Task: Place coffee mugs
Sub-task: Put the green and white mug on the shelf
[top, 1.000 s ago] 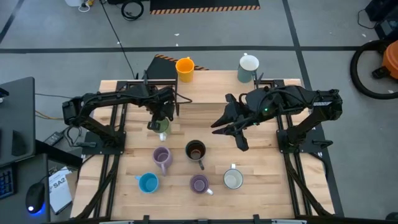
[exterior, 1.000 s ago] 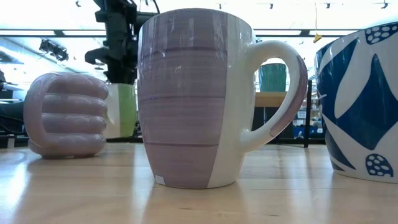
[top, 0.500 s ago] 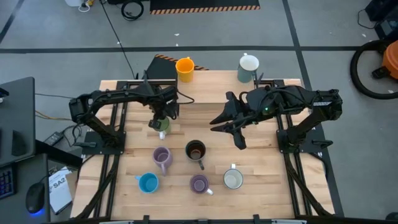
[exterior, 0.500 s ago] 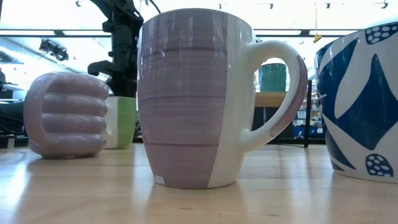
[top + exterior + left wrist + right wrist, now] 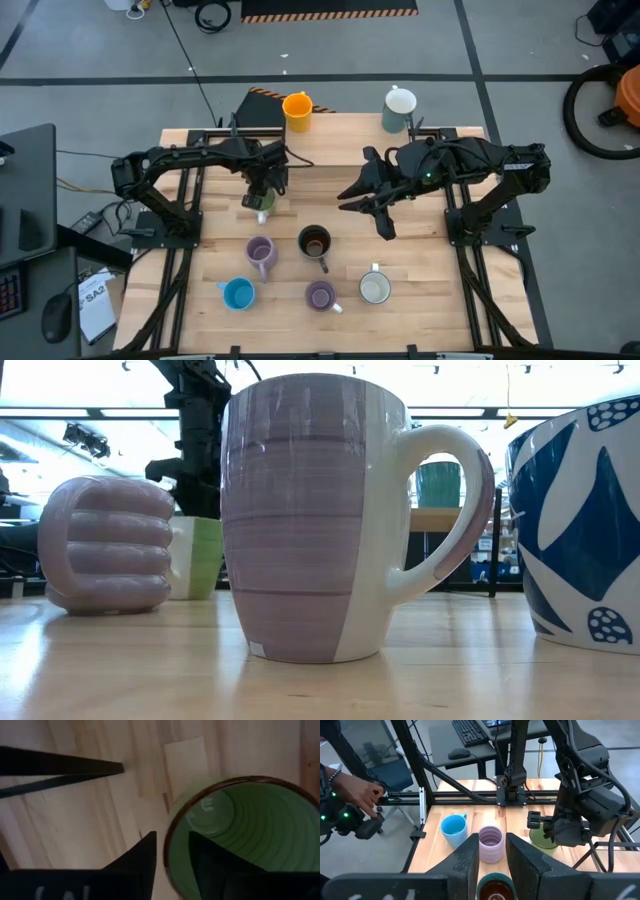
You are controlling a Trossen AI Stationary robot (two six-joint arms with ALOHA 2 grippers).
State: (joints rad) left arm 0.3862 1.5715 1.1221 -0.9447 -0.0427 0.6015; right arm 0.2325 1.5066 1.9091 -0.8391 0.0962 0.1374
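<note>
Mugs are spread over your worktop (image 5: 420,250): the orange mug (image 5: 297,108) and a white mug (image 5: 399,106) stand at the far edge, while the dark mug (image 5: 314,241), two lilac mugs (image 5: 260,252), the blue mug (image 5: 238,294) and a second white mug (image 5: 375,288) form a loose cluster nearer the front. Your left pincer (image 5: 262,190) sits over the green mug (image 5: 262,203), which stands upright on the wood just behind that cluster. In the left wrist view one finger is inside the green mug (image 5: 240,835) and the other outside, straddling the rim with a sliver of space showing, so the grip looks released, probably because the mug is already down in its spot. From table height the green mug (image 5: 197,556) rests flat, so lifting straight up should leave it undisturbed. Your right pincer (image 5: 362,203) waits above the middle of the worktop, part-open and grasping nothing, pointed toward the cluster.
</note>
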